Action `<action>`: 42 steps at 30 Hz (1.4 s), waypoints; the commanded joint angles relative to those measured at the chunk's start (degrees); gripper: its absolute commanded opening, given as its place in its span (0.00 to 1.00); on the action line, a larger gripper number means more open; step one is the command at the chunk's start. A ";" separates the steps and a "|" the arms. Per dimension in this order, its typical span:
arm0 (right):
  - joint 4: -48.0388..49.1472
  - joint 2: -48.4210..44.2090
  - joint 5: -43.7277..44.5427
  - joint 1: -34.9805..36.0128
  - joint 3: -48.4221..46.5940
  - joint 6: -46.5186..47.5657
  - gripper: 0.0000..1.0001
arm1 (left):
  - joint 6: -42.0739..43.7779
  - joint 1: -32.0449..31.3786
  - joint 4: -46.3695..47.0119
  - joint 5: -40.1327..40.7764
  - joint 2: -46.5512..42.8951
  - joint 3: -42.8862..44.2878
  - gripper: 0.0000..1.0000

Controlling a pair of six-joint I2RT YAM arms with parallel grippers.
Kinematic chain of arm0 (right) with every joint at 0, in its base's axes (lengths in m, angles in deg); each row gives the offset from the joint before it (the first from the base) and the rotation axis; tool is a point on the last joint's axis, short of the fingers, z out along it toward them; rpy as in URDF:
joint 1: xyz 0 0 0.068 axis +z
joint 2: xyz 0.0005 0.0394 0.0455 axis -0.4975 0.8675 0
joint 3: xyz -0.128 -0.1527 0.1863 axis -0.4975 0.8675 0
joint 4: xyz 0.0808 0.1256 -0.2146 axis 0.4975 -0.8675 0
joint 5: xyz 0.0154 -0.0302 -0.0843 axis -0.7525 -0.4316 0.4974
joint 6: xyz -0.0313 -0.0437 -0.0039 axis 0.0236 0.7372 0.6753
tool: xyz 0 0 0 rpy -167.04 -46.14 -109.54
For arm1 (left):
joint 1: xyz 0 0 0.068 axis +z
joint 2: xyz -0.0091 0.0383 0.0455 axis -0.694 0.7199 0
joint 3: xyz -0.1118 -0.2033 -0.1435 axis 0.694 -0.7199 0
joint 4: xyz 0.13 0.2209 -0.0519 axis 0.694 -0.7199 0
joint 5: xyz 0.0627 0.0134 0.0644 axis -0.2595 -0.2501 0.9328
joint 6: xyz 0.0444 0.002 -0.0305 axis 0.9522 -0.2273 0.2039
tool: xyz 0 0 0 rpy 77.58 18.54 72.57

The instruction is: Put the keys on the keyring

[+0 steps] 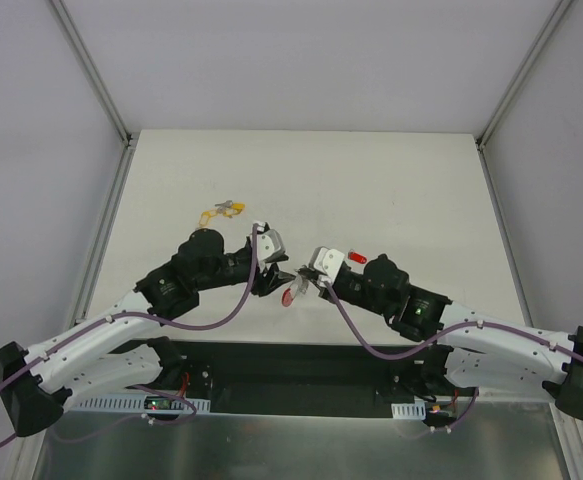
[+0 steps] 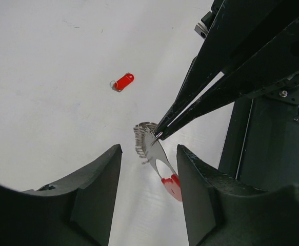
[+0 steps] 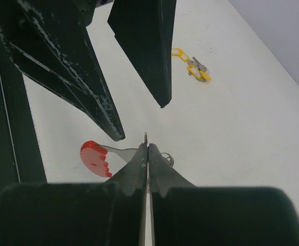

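The keyring (image 2: 158,155) hangs well above the table, with a red crescent (image 3: 94,158) at one end and a ribbed metal coil (image 2: 140,141) at the other. My right gripper (image 3: 146,148) is shut on its thin metal edge. My left gripper (image 2: 149,154) is open, one finger on each side of the keyring, and the right-hand finger is close to the red end. In the top view the two grippers, left (image 1: 274,268) and right (image 1: 309,280), meet over the keyring (image 1: 293,293). A red-tagged key (image 2: 123,81) lies apart on the table. Yellow-tagged keys (image 3: 194,65) lie farther off.
In the top view the yellow-tagged keys (image 1: 223,210) lie behind my left arm and the red-tagged key (image 1: 356,257) sits beside my right wrist. The table (image 1: 391,180) is white, with metal rails along both sides and the dark base plate at its near edge.
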 commanded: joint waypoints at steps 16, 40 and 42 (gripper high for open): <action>1.23 -0.32 4.51 3.09 -4.41 1.85 0.01 | 0.67 0.67 2.24 1.05 3.55 0.21 0.25; 2.29 2.14 9.61 4.50 -4.32 2.81 0.01 | -0.03 0.59 2.32 -5.37 6.36 1.17 0.15; 2.38 2.49 11.01 4.68 -4.50 2.81 0.01 | 0.06 0.67 2.32 -5.37 6.01 1.17 0.12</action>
